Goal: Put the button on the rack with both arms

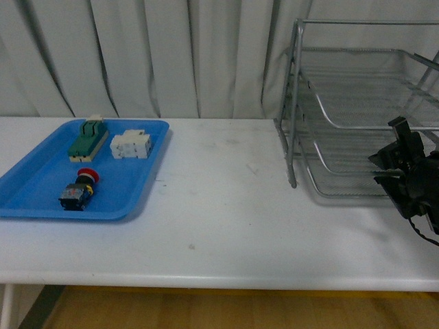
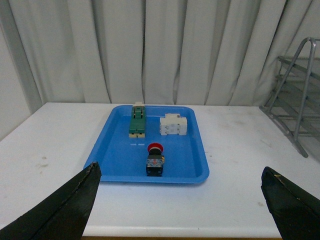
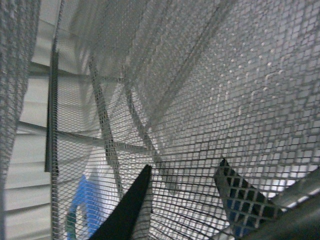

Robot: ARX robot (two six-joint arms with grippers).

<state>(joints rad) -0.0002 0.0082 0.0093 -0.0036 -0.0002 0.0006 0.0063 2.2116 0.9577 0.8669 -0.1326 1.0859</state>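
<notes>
The button [image 1: 81, 191], with red cap and dark body, lies on its side in the blue tray [image 1: 41, 168] at the left; it also shows in the left wrist view [image 2: 155, 161]. The silver wire-mesh rack [image 1: 357, 116] stands at the back right and shows at the edge of the left wrist view [image 2: 295, 105]. My left gripper [image 2: 182, 210] is open and empty, well short of the tray; it is out of the front view. My right gripper [image 1: 398, 164] is closing on the edge of the rack's lower tier; its wrist view looks through the mesh [image 3: 200, 100], with its fingertips [image 3: 132, 200] close against it.
A green switch block [image 1: 88, 138] and a white block [image 1: 131, 144] lie at the far end of the blue tray, behind the button. The white table [image 1: 226, 205] runs between tray and rack. A curtain hangs behind.
</notes>
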